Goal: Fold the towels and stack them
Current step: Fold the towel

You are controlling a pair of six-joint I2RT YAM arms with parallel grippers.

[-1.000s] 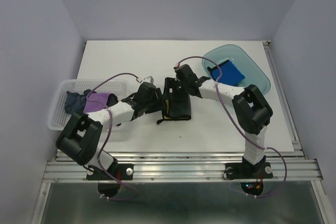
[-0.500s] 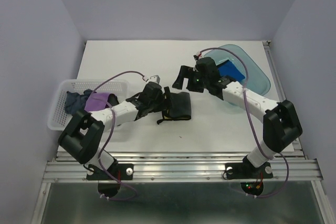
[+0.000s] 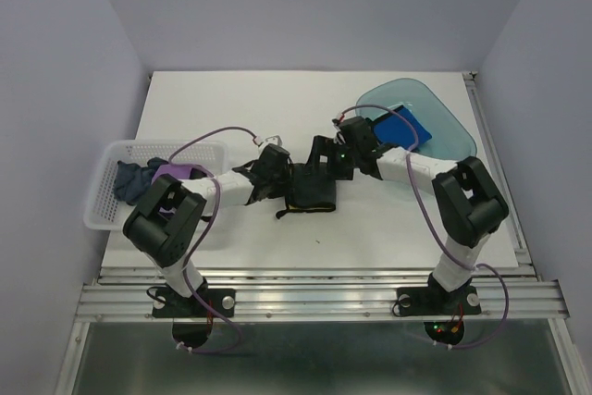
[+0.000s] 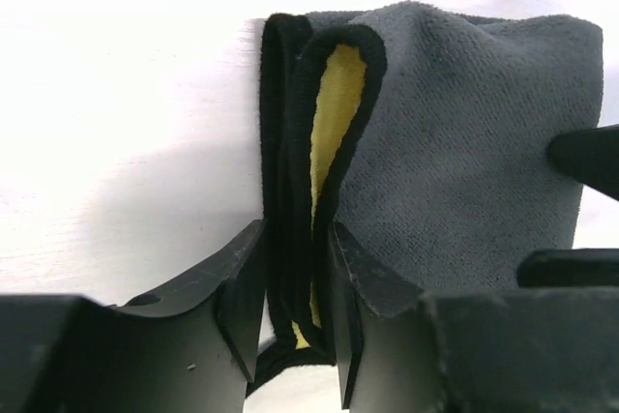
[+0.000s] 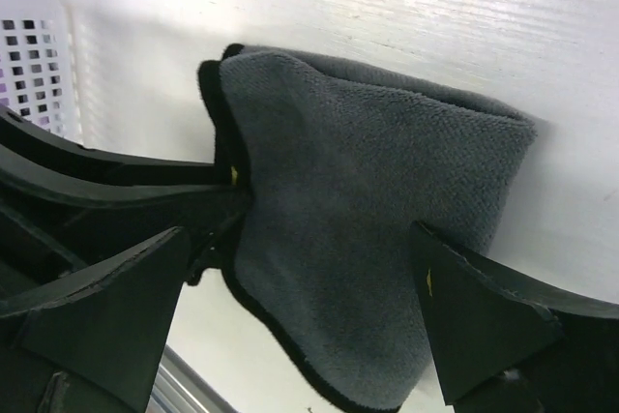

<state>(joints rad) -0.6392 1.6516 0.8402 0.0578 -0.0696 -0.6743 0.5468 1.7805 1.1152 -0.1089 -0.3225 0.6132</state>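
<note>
grey towel (image 3: 310, 193) folded, near tray (image 3: 453, 131) | left gripper (image 4: 295, 239) apparently clamped on its black edge | right gripper (image 5: 300, 234) jaws apart, straddling it | done: blue towel (image 3: 400, 127) folded in tray | left: purple towel (image 3: 180, 173), navy towel (image 3: 129, 180), bunched well apart from tray

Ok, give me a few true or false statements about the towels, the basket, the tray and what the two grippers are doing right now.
1. The left gripper pinches the black-edged side of the grey towel. True.
2. The right gripper is clamped shut on the grey towel. False: its jaws stand wide open, one on either side of the towel.
3. The blue towel lies in the white basket. False: it lies in the teal tray on the right.
4. A purple cloth sits in the basket. True.
</note>
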